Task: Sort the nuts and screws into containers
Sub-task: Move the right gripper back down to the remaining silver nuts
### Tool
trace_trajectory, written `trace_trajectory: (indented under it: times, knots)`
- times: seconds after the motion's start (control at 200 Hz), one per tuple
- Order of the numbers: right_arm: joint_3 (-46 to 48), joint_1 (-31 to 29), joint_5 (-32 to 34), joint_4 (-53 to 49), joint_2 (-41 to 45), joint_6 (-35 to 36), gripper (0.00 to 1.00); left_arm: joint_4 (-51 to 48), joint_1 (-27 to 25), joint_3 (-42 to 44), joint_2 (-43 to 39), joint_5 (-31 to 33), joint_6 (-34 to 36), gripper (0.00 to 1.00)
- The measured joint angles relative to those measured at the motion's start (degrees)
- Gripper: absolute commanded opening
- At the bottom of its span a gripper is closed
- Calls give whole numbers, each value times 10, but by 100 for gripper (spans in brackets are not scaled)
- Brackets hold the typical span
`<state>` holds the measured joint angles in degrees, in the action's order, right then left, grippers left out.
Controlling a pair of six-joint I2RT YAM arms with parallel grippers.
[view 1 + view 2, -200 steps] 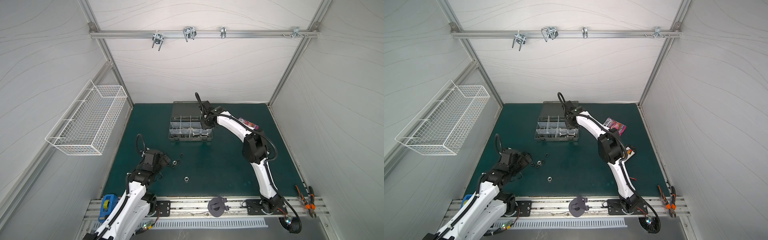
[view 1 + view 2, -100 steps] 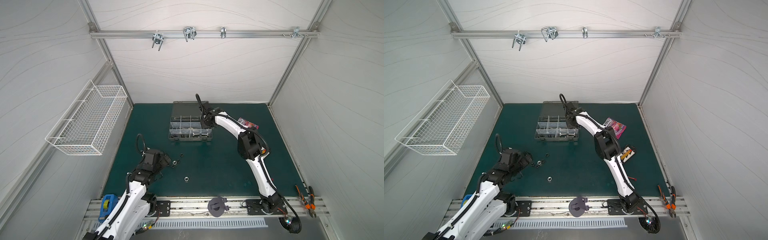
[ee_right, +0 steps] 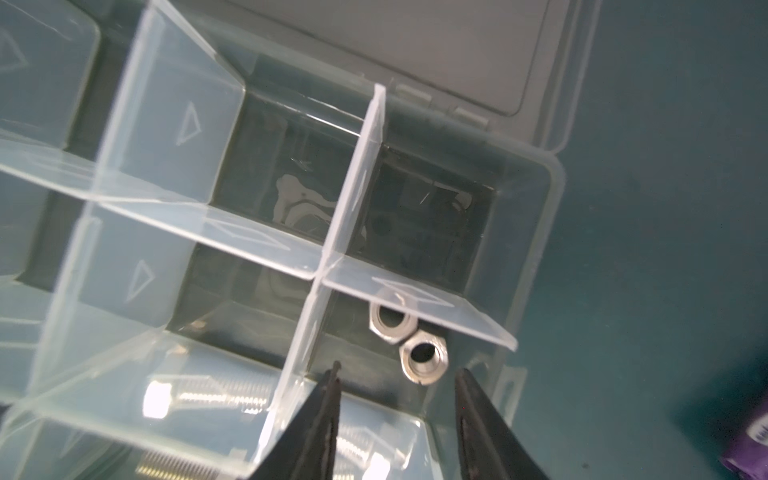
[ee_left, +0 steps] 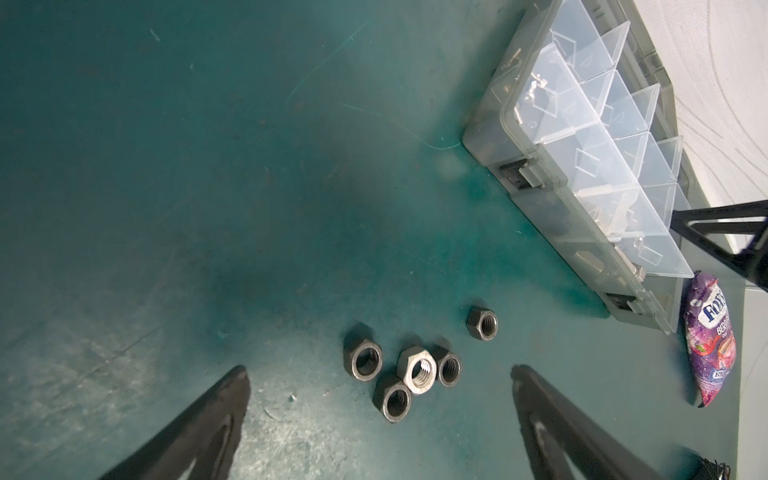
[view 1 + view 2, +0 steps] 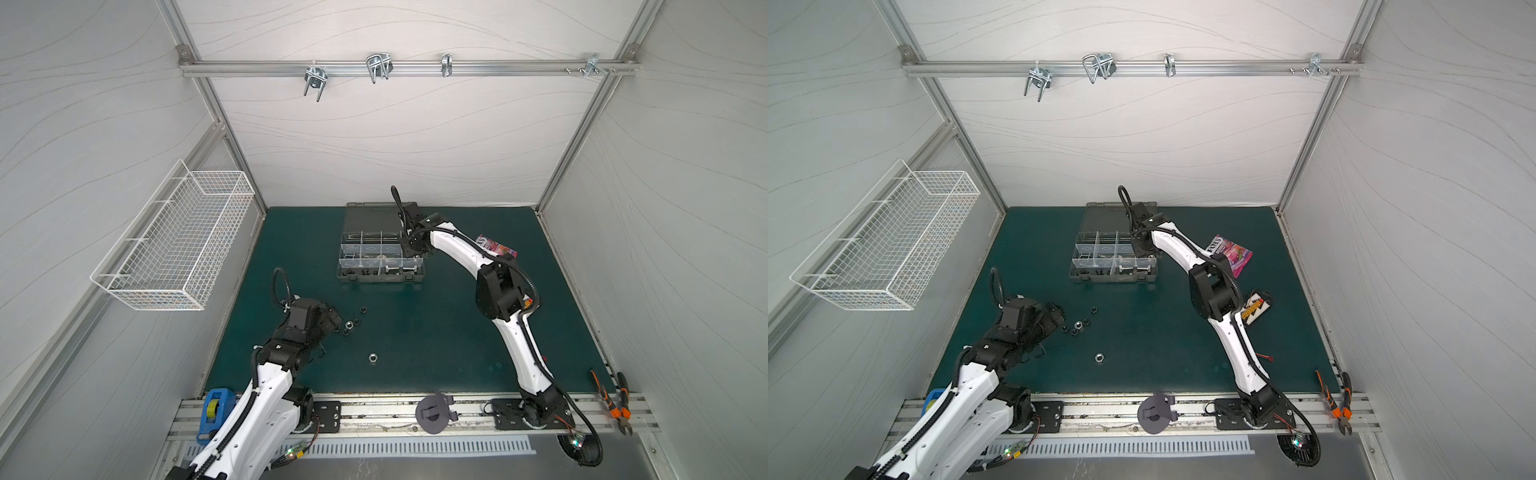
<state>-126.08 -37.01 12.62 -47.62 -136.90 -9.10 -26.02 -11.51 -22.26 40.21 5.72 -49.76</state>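
**Operator:** How far along am I with the nuts?

**Spotter:** Partway, I'd judge. Two silver nuts lie in a right-end compartment of the organizer case, in the second row from its hinged lid. The far-row compartment beside it looks empty. Silver hex bolts lie in the row nearer you. I can find no screws loose on the desk, so that half looks sorted.

**Operator:** And my right gripper?

**Spotter:** Your right gripper hangs just above those two nuts. Its jaws are partly apart and grip nothing, so I read that drop as done.

**Operator:** What is left?

**Spotter:** Six nuts, as far as I can count, all on the left half of the desk. Four black nuts lie there, three of them bunched against a shiny nut. The fourth sits a little apart, toward the case. A lone silver nut lies nearer you, toward the middle. Your left gripper hovers over the bunch with its jaws spread wide and empty. All six have yet to go into the case.
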Motion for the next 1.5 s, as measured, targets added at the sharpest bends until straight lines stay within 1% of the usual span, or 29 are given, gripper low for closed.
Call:
trace_trajectory:
  times: [0.085, 0.23, 0.375, 0.51, 0.64, 0.75, 0.95, 1.21, 1.5]
  knots:
    - [19, -5, 4, -2, 33, 0, 49, 0, 0, 0, 0, 1, 0, 99]
    - [87, -37, 11, -1, 124, -5, 50, 0, 0, 0, 0, 1, 0, 99]
    - [165, -102, 15, 4, 209, -22, 49, 0, 0, 3, -2, 2, -1, 99]
    - [233, -173, 17, 4, 246, -43, 50, -4, 0, 5, -8, 12, -4, 99]
    - [290, -236, 14, 2, 252, -68, 49, -11, 0, 7, -23, 24, -12, 99]
    - [325, -276, 4, -5, 252, -91, 49, -12, 1, 12, -41, 32, -19, 99]
    - [340, -329, -21, -14, 252, -119, 48, -26, 1, 16, -64, 43, -28, 99]
    - [340, -358, -73, -13, 231, -123, 48, -41, 1, 18, -71, 47, -32, 99]
    - [330, -364, -110, -13, 186, -120, 48, -41, 1, 18, -71, 48, -36, 99]
